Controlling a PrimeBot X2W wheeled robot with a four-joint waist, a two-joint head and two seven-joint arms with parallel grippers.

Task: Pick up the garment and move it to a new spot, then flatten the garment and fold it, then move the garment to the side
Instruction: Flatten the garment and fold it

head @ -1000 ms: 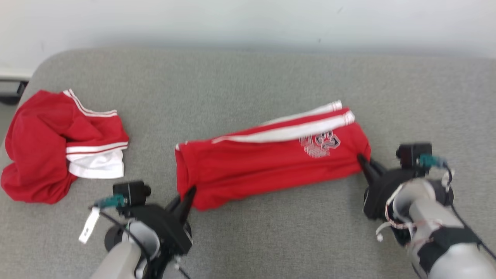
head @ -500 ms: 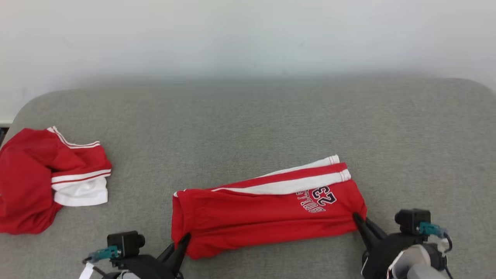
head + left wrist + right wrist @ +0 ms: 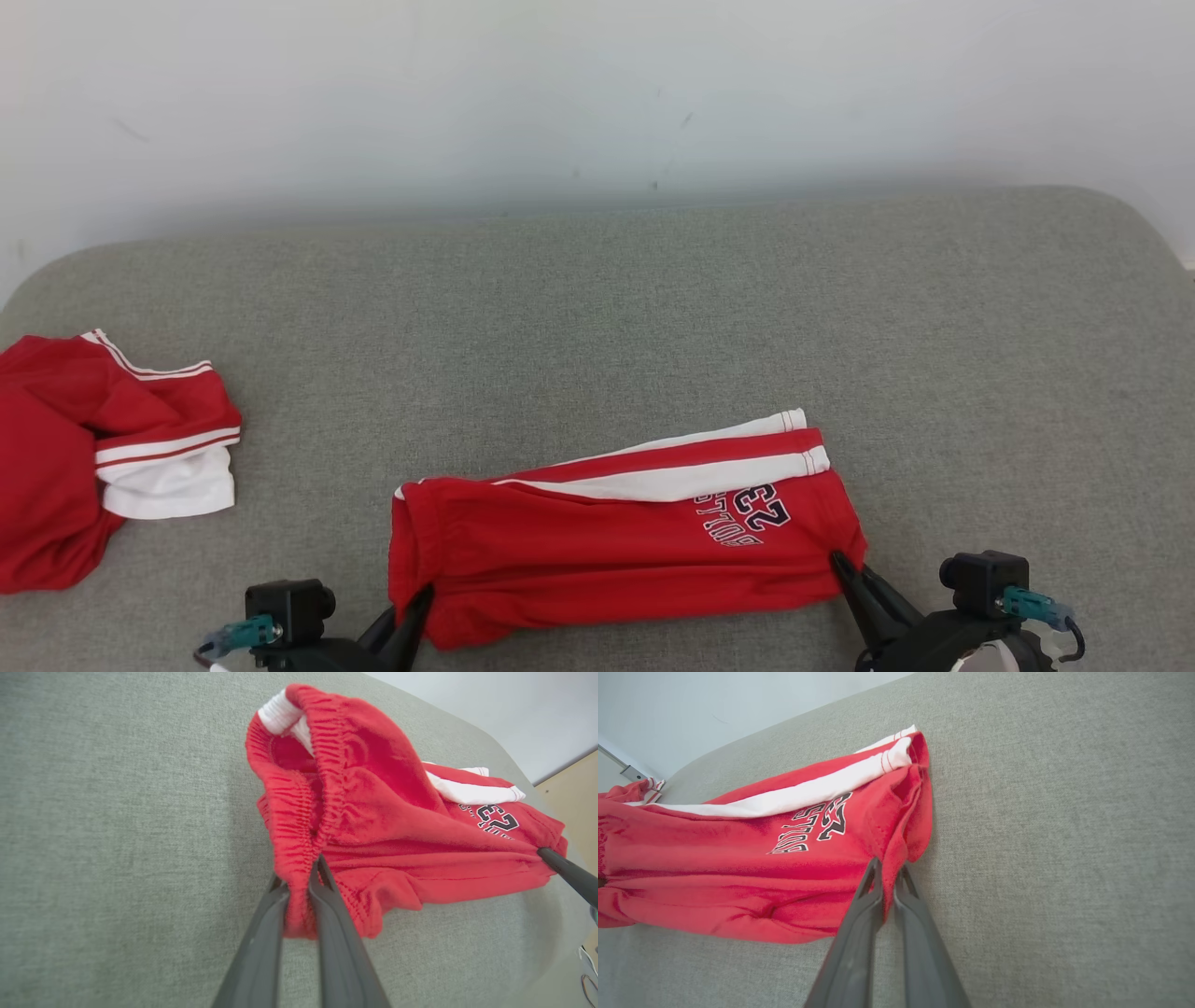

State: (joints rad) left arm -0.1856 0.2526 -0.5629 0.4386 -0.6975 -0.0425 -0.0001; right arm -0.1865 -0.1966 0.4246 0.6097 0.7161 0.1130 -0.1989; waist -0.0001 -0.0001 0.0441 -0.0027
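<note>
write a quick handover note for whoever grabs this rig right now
Left claw: shut on the red shorts, at the near corner of the waistband end.
Right claw: shut on the same shorts, at the near corner of the leg-hem end.
Shorts: stretched lengthwise across the grey cushion. A second red garment sits crumpled at the far left.
Done: shorts laid out and, by the look of it, folded once leg over leg.
Left: probably one more fold across, then move them to the side.

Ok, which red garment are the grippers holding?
The folded red shorts with white stripe and 23 print, pinched at both ends; the crumpled red-and-white garment lies apart at the left.
</note>
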